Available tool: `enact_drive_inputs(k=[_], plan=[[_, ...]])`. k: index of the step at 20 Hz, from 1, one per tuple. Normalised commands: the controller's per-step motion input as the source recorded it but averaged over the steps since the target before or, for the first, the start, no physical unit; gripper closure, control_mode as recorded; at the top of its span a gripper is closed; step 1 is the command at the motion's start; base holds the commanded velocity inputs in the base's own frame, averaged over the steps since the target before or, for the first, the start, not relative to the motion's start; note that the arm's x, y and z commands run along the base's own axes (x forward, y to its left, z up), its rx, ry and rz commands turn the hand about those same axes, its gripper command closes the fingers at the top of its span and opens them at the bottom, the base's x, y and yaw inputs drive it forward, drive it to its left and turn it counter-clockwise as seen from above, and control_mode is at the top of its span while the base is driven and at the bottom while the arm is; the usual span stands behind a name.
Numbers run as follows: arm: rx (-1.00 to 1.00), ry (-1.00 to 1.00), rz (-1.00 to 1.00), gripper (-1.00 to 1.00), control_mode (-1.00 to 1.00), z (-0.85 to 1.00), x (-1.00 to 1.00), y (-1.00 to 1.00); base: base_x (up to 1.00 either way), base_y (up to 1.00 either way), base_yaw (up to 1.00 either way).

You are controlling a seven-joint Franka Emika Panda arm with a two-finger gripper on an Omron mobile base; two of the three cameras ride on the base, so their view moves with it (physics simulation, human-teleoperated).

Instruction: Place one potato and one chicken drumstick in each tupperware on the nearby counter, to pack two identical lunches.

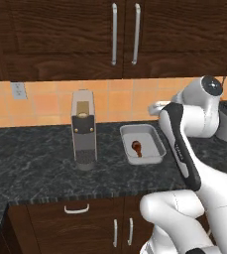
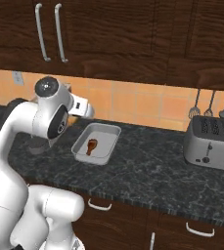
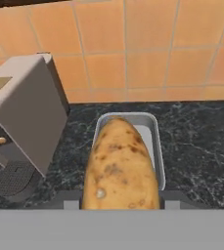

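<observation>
A large tan potato with brown spots sits between my gripper's two fingertips, and the gripper is shut on it. Right beneath and beyond it lies a pale grey tupperware on the dark marbled counter. In the left base view the same tupperware holds one dark red-brown chicken drumstick. The right base view shows that drumstick lying in the tupperware too. My arm is held up on the tray's near side, above the counter.
A grey coffee machine stands just left of the tray, close to the hand. A silver toaster sits far right, with utensils hanging on the tiled wall. Dark cabinets hang overhead.
</observation>
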Motion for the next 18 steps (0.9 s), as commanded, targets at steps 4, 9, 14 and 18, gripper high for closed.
enact_drive_inputs(k=[4,9,14,18], plan=[[-0.07,0.03,-0.07,1.0,-1.0,-0.87,0.24,-0.01,0.0,0.0,0.0],[-0.01,0.15,-0.04,1.0,-1.0,-0.96,0.36,-0.14,0.0,0.0,0.0],[0.01,0.19,-0.02,1.0,-1.0,-0.57,0.48,-0.22,0.0,0.0,0.0],[0.0,0.0,0.0,1.0,-1.0,-0.14,0.38,-0.05,0.0,0.0,0.0]])
